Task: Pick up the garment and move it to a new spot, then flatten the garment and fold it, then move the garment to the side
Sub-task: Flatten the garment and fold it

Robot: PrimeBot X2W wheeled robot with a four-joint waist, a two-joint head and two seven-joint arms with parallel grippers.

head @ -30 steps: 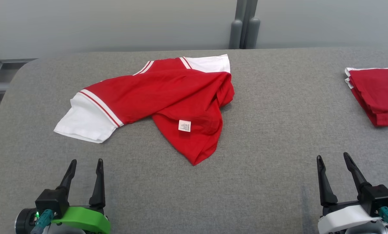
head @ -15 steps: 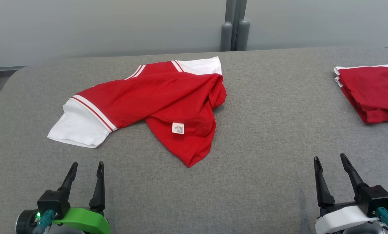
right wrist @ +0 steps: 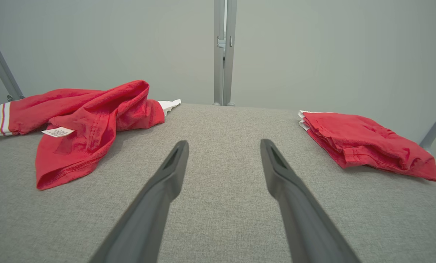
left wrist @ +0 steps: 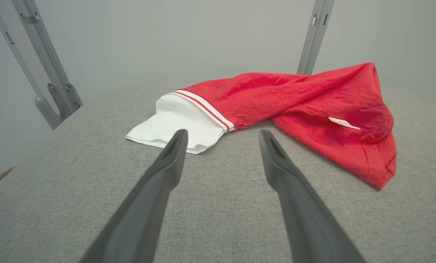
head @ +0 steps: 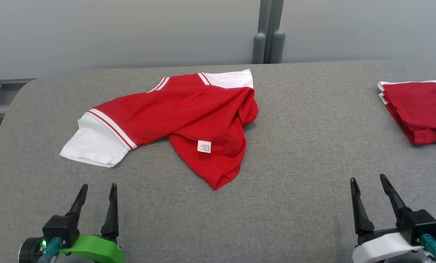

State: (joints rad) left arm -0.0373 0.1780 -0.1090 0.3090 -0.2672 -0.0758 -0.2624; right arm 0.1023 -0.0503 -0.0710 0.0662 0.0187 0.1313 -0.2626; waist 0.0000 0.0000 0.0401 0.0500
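Wide-open left claw [head: 98, 186] and right claw [head: 368, 178] hold nothing; I think grabbing the red garment [head: 188, 117] comes first.

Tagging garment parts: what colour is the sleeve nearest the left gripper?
The sleeve is white, red-striped at its seam; left wrist view shows it best.

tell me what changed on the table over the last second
Nothing on the table moved; the head camera swung a little, shifting the whole picture. The crumpled garment and the folded red garment lie as before. The left gripper and right gripper stay open and hold nothing.
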